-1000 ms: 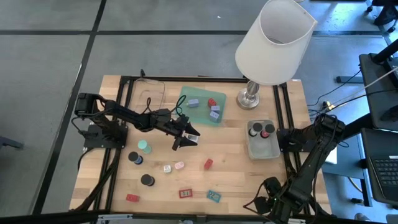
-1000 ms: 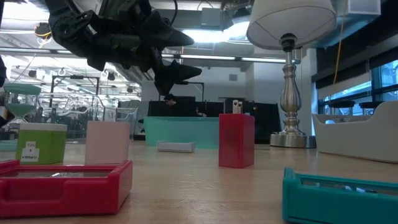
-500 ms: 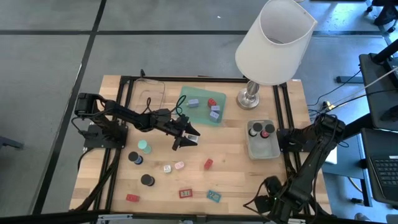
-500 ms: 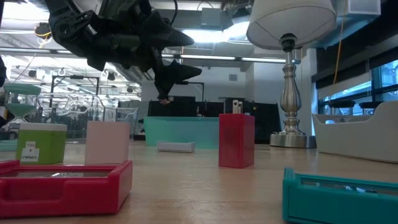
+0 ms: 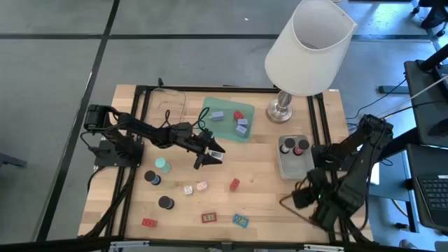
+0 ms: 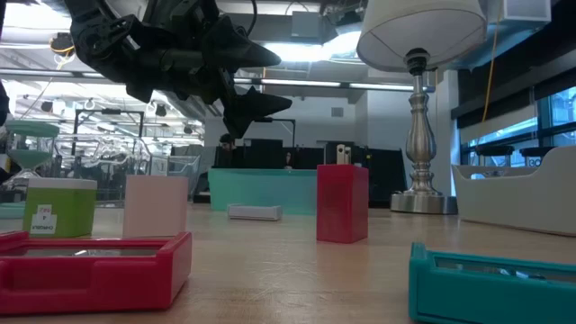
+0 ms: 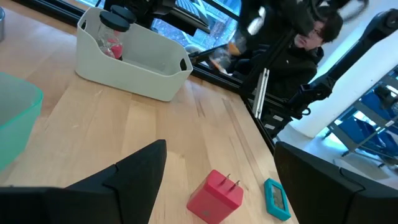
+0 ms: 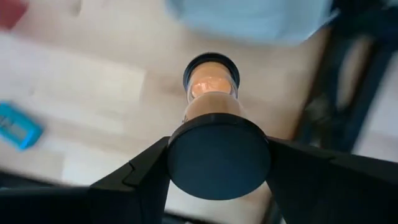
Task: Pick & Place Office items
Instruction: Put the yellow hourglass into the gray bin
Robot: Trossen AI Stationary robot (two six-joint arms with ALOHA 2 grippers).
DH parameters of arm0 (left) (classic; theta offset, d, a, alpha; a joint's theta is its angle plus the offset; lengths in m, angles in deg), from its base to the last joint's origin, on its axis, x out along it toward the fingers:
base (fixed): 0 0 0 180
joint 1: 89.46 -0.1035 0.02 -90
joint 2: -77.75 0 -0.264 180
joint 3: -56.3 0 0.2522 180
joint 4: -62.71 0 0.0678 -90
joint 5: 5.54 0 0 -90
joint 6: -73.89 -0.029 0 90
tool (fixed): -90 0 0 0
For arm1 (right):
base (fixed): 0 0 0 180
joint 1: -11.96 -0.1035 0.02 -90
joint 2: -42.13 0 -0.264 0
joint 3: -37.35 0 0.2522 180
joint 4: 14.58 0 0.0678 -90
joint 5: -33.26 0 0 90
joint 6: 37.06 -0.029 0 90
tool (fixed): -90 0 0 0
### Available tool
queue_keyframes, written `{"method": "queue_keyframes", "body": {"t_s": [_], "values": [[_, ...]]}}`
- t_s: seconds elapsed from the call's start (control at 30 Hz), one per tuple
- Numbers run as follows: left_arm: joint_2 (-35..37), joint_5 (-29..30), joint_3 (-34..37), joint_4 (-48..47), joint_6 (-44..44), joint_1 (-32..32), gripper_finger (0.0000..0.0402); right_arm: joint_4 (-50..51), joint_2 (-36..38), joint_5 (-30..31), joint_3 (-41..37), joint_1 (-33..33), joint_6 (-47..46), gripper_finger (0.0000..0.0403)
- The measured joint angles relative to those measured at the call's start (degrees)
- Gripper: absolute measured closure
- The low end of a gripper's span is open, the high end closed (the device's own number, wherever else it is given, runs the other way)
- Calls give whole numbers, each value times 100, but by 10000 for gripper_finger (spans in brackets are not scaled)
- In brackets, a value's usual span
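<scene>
Right gripper [image 8: 217, 163] lifted near the worktop's [image 5: 266, 189] right front corner, its fingers [image 8: 134, 177] clamped on a black-capped hourglass [image 8: 214, 134] with orange sand. Left gripper [image 5: 210, 155] hangs above mid-worktop, just front of the green tray [image 5: 225, 121], fingers [image 7: 134, 171] wide apart with nothing between them, a red plug block [image 5: 234, 184] on the wood beyond. Other small pieces lie scattered toward the front edge, among them a flat red rectangle [image 5: 209, 218] and a teal rectangle [image 5: 241, 220]; the grey tray [image 5: 294, 166] sits by the right edge.
</scene>
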Motion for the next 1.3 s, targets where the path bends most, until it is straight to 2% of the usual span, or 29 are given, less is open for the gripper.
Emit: {"method": "queue_keyframes", "body": {"t_s": [0.07, 0.13, 0.3, 0.43, 0.53, 0.8, 1.07, 1.3], "values": [[0, 0, 0, 0, 0, 0, 107, 409, 154, -95, 6, 174, 165, 189], [0, 0, 0, 0, 0, 0, 107, 299, 374, -133, -55, 396, 517, 189], [0, 9, 2, 4, 0, 2, 107, 323, 797, 327, -89, 1016, 1315, 189], [0, 14, 1, 7, 0, 2, 107, 347, 964, 317, -118, 1517, 2054, 189], [0, 15, 2, 5, 0, 2, 107, 343, 966, 93, -329, 1896, 2536, 189], [0, 15, 2, 7, 0, 2, 107, 324, 965, -805, -1470, 2814, 3724, 179], [0, 17, 2, 7, 0, -22, 107, -484, 963, -901, -2170, 3361, 4673, 184], [0, 15, 2, 7, 0, -20, 107, -534, 1005, -931, -2535, 3701, 5198, 181]]}}
